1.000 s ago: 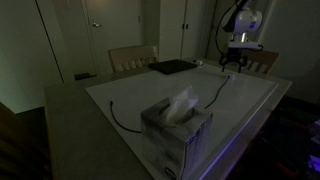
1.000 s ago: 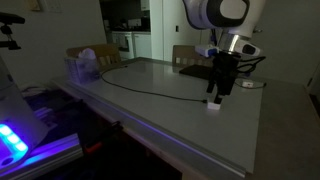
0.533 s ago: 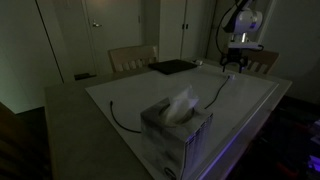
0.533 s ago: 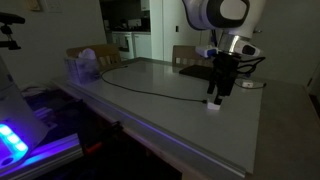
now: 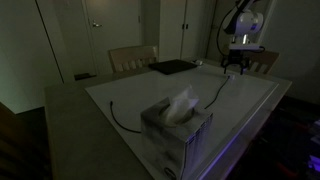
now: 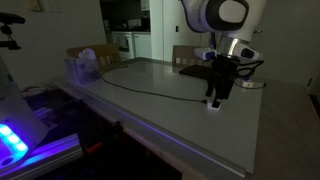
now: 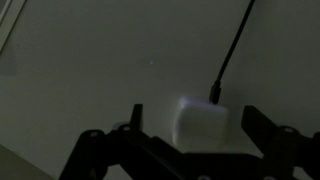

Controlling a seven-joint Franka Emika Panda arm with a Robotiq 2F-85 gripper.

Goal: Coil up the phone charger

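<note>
The claw [image 6: 214,94] hangs wide open, holding nothing, right over the white plug [image 7: 204,127] of the phone charger [image 7: 232,50], which trails uncoiled across the table [image 5: 150,88] toward the tissue box [image 5: 177,128].

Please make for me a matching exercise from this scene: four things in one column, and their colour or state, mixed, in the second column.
1. tissue box
2. pad
3. plug block
4. gripper

A. white, at the end of the cable
B. open
C. black and flat
D. a tissue sticks out of the top

Pairs: 1-D; 2-C; 3-A; 4-B
</note>
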